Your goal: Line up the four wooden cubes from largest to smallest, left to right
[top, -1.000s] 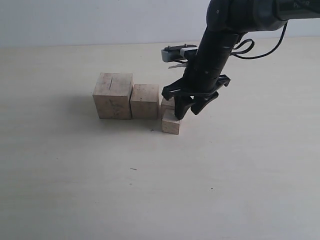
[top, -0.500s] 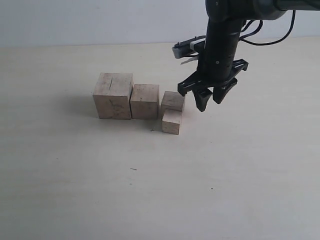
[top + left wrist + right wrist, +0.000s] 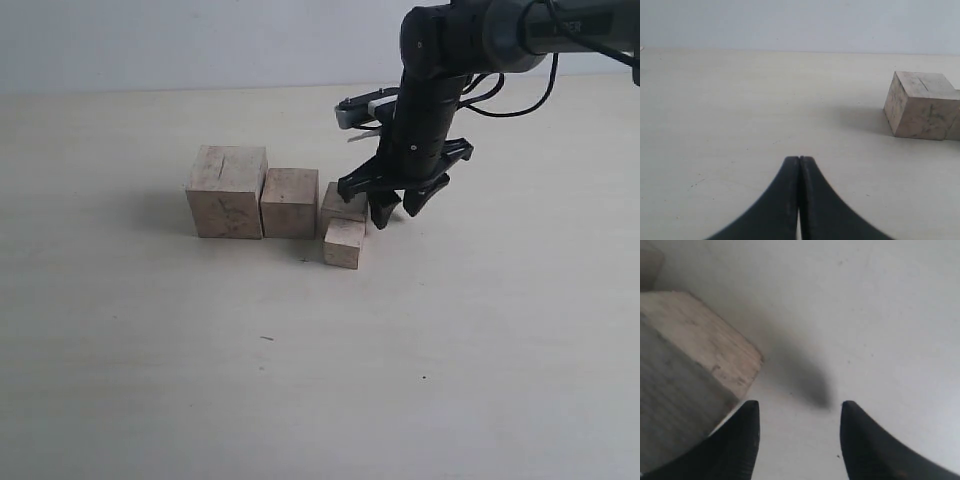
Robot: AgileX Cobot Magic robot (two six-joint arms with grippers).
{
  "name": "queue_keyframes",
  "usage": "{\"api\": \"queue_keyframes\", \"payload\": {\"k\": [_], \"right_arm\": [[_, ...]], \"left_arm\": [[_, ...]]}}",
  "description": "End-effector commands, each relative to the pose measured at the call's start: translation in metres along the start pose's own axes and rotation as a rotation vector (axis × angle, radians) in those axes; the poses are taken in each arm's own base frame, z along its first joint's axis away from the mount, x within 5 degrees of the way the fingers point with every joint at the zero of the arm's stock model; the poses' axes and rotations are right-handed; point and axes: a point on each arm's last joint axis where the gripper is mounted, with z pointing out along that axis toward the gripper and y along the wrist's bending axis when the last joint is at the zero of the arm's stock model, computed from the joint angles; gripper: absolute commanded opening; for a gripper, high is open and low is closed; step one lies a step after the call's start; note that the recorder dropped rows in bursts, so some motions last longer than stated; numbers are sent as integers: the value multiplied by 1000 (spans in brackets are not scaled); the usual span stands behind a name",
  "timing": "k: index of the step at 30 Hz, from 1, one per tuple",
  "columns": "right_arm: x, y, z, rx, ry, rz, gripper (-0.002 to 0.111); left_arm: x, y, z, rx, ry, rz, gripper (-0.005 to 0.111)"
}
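Four pale wooden cubes sit mid-table. The largest cube (image 3: 226, 191), with a dark slit on top, is leftmost; the second cube (image 3: 289, 202) touches its right side. The third cube (image 3: 344, 203) follows, and the smallest cube (image 3: 343, 243) lies just in front of it, out of the row. My right gripper (image 3: 397, 213) hangs open and empty, low beside the third cube's right side; that cube (image 3: 695, 365) fills one side of the right wrist view. My left gripper (image 3: 799, 160) is shut on nothing, away from the cubes, with the largest cube (image 3: 920, 105) ahead of it.
The pale tabletop (image 3: 300, 380) stretches around the cubes, with a light wall behind. The right arm's black cable (image 3: 520, 90) loops above the table at the back right.
The right gripper lifted off the smallest cube and swung right, then came back left and down beside the third cube. The cubes have stayed put.
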Motion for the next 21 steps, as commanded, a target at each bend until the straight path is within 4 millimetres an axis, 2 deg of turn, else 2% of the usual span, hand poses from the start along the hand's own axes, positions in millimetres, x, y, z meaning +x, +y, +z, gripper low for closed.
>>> {"api": "queue_keyframes", "payload": {"k": [1, 21], "right_arm": [[-10, 2, -3, -16, -87, 13, 49], [-17, 8, -4, -85, -169, -17, 49]], "left_arm": [[-1, 0, 0, -6, -20, 1, 0], [-1, 0, 0, -6, -20, 1, 0]]}}
